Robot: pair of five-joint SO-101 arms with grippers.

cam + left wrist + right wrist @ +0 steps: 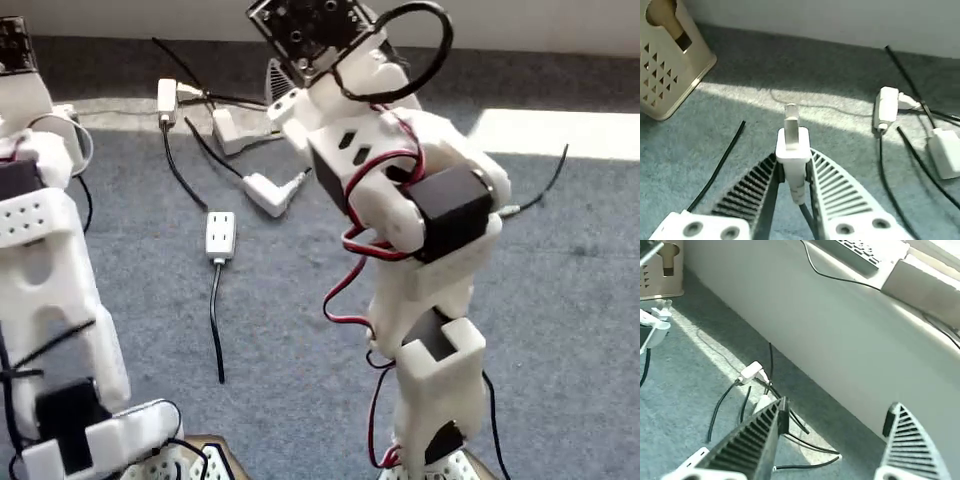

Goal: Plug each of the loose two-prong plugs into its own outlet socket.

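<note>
L fingers (835, 185) were clamped on two-prong plug (791, 145), prongs leading, prob. for insertion, short of outlet socket (886, 107); R fingers (755, 440) stood apart, away from same socket.

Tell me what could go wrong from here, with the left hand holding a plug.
1. The left hand pinches the plug only by its narrow body, so it may tilt or slip back when pushed into a socket.
2. The empty outlet socket lies loose on the carpet, and the right hand is open, holding nothing, so the socket may slide away under the push.
3. The plug's cord runs back through the hand and could snag.
</note>
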